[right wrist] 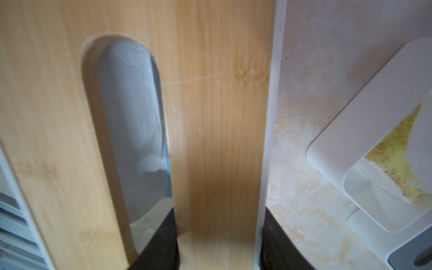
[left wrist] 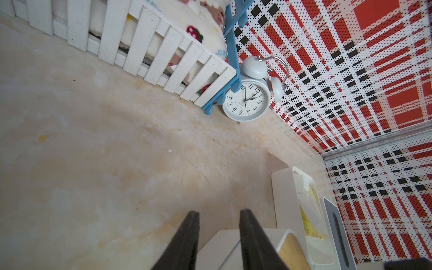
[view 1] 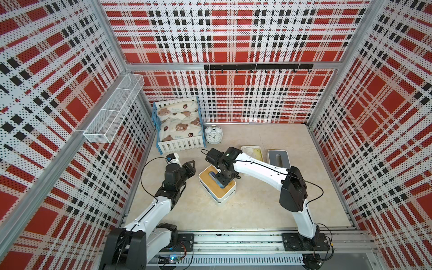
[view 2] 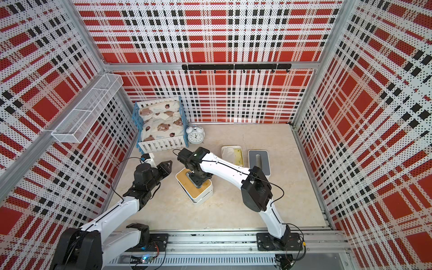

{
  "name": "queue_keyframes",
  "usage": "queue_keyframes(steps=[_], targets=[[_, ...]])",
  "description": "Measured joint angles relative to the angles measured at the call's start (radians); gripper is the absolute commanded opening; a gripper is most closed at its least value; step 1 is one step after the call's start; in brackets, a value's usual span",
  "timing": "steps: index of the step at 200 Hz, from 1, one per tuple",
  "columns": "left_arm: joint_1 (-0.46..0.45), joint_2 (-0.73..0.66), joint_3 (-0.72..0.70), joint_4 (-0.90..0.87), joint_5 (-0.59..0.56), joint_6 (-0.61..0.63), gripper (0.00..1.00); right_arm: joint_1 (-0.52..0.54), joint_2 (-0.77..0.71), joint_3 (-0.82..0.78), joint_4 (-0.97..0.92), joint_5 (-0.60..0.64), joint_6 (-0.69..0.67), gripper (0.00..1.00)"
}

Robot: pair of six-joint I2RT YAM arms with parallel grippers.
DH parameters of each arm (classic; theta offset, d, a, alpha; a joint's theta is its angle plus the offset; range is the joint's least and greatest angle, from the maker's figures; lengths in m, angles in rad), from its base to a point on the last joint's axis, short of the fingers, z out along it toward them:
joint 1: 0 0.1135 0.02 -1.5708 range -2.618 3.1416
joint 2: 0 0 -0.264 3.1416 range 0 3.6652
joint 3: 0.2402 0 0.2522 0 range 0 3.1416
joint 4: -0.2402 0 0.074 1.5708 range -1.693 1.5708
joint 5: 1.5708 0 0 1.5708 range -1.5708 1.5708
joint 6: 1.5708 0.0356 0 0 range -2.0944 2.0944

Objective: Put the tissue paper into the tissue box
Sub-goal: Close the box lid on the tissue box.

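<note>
- Toward the lower left of both top views, the left arm's elbow is cut off by the frame. The left gripper (left wrist: 219,211) is seen above bare table, left of the tissue box (view 1: 219,198), with its jaws apart and nothing between them.
- At centre, the right gripper (view 1: 223,181) is largely hidden under its own wrist in both top views. In the right wrist view one finger is set down in the slot (right wrist: 93,117) of the bamboo lid (right wrist: 222,117) and the other outside the box's white rim, so the lid's strip is clamped between them.
- Tissue paper (right wrist: 131,105) is seen inside the box through the slot, grey in shadow. A blue sliver beside it cannot be identified.
- Right of centre, a white tray (view 1: 250,147) is partly covered by the right arm. Its white and yellow-green contents cannot be made out.
- Just beside it, the near end of a grey-topped box (view 1: 272,156) is hidden behind the same arm.
- A beige, marbled table (view 1: 245,210) with yellowish stains is shown. A toy bed (view 1: 177,126) and an alarm clock (view 1: 213,135) stand at its upper left.
- A mesh basket (view 1: 114,109) is hung on the left wall and a black hook rail (view 1: 257,67) on the back wall. Red plaid perforated walls (view 1: 385,93) enclose the table on three sides.
</note>
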Motion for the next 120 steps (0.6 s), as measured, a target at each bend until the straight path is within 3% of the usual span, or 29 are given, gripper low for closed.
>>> queue_keyframes(steps=[120], targets=[[-0.018, 0.014, 0.003, 0.002, -0.019, 0.008, 0.36, -0.001, 0.035, 0.048, -0.042, -0.049, 0.001, 0.31]])
